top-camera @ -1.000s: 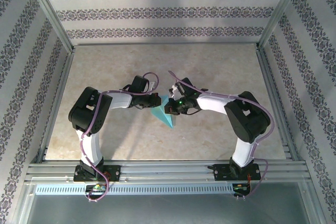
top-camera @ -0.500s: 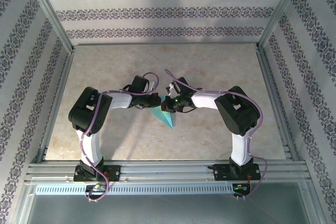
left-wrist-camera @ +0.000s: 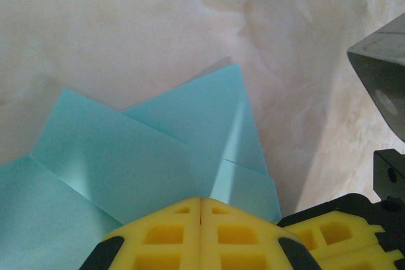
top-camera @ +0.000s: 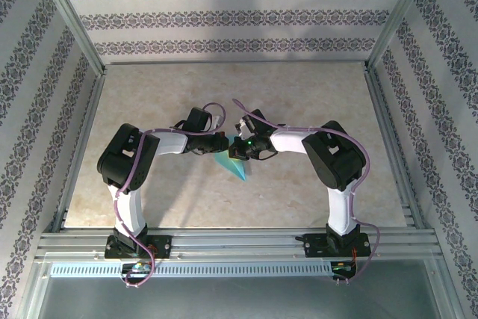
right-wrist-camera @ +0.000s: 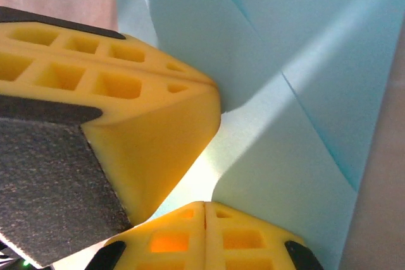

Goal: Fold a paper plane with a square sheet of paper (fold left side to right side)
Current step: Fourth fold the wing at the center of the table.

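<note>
where left fingers (left-wrist-camera: 158, 238) cover it, the folded paper (left-wrist-camera: 158, 150) is hidden

The left claw (top-camera: 222, 144) and right claw (top-camera: 238, 149) crowd the folded paper's (top-camera: 238, 169) far end; open tabletop (top-camera: 224, 87) lies on its other sides.

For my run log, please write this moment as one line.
left tool: shut, on paper | right tool: shut, on paper | paper: folded, on table
</note>
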Motion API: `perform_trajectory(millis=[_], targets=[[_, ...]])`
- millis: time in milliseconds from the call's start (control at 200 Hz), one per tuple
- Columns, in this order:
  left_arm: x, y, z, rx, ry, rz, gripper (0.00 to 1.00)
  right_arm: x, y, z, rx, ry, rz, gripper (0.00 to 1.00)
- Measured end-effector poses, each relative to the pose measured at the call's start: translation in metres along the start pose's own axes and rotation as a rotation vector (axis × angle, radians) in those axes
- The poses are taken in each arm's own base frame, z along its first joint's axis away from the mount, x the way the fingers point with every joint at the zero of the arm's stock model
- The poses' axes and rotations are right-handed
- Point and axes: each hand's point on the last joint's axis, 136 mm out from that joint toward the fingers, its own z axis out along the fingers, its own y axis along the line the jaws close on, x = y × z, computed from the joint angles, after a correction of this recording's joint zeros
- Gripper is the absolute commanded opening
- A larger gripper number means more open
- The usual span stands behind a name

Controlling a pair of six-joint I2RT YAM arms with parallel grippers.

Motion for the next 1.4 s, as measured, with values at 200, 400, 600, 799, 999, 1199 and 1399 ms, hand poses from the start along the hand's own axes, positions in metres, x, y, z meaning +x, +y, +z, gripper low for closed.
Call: perform_trajectory(millis=[200, 400, 600, 799, 999, 1199, 1399], targets=[[0.000, 0.000, 0.000, -0.001, 0.000, 0.000, 0.00, 0.002, 0.000, 0.000, 0.010, 0.000, -0.028, 0.00], [0.001, -0.001, 0.000, 0.000, 0.002, 0.001, 0.00, 0.016, -0.002, -0.004, 0.026, 0.014, -0.046, 0.00], [0.001, -0.001, 0.000, 0.000, 0.003, 0.000, 0.00, 0.026, -0.006, -0.009, 0.039, 0.025, -0.044, 0.00], [0.001, -0.001, 0.000, 0.000, 0.003, 0.000, 0.00, 0.035, -0.008, -0.012, 0.045, 0.032, -0.045, 0.00], [0.001, -0.001, 0.000, -0.001, 0.004, 0.000, 0.00, 0.046, -0.012, -0.017, 0.053, 0.044, -0.039, 0.00], [0.001, -0.001, 0.000, -0.002, 0.005, -0.001, 0.00, 0.056, -0.015, -0.021, 0.062, 0.059, -0.034, 0.00], [0.001, -0.001, 0.000, 0.000, 0.005, 0.000, 0.00, 0.068, -0.018, -0.028, 0.086, 0.092, -0.032, 0.00]])
